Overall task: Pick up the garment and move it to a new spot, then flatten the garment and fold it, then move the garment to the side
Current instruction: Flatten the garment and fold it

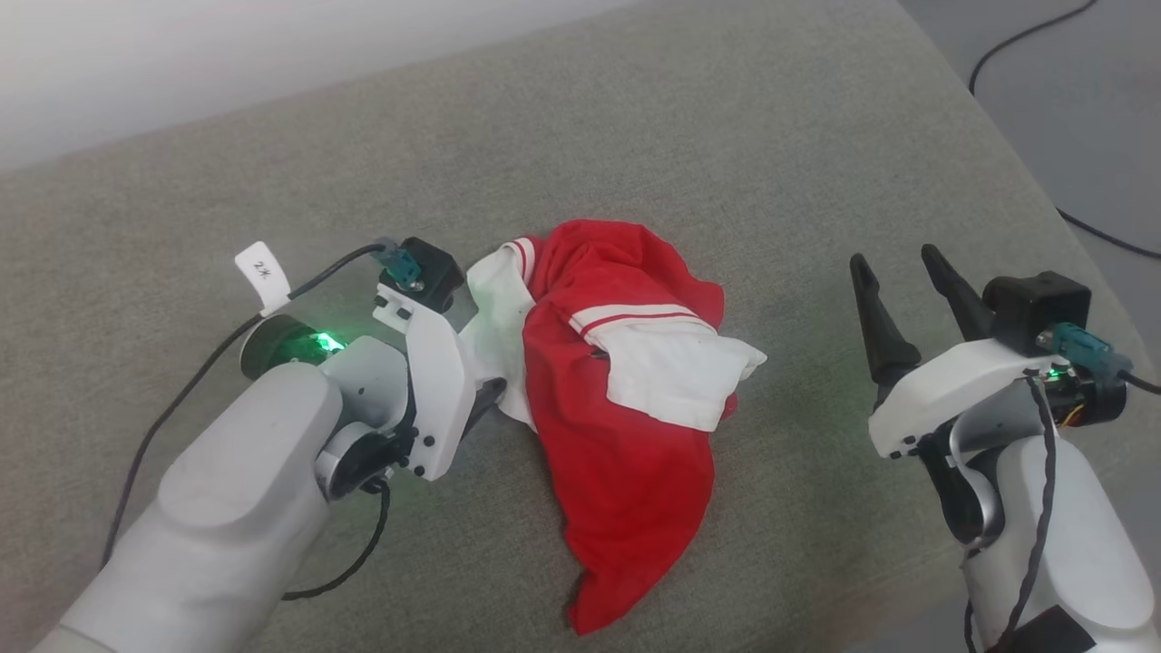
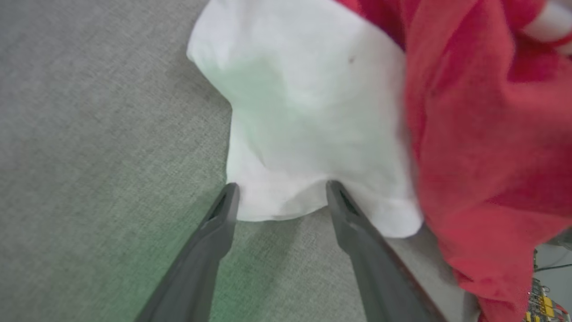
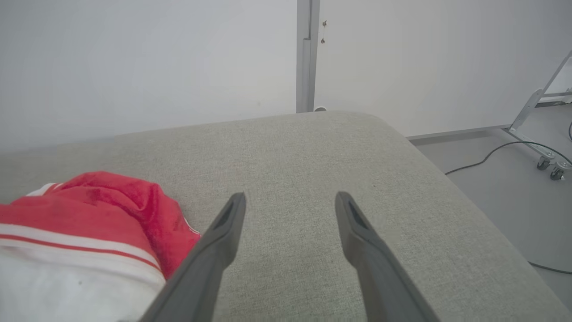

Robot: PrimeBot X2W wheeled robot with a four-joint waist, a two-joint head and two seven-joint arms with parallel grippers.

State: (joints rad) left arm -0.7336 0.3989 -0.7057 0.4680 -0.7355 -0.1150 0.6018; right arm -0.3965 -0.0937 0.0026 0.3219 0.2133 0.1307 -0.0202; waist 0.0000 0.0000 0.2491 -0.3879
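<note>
The garment (image 1: 626, 435) lies crumpled in a red heap near the middle of the grey padded surface, with white panels and striped trim folded over on top. My left gripper (image 1: 485, 381) is at its left edge. In the left wrist view that gripper (image 2: 279, 190) is open, its fingertips on either side of the hem of a white panel of the garment (image 2: 304, 112), with nothing pinched. My right gripper (image 1: 893, 258) hovers open to the right of the heap, apart from it. The right wrist view has this gripper (image 3: 290, 197) over bare surface, the garment (image 3: 89, 214) at its lower left.
The grey padded surface (image 1: 726, 118) ends in a rounded right edge, with floor beyond it. A black cable (image 1: 1025, 36) runs across that floor. A metal frame on casters (image 3: 549, 161) stands by the white wall.
</note>
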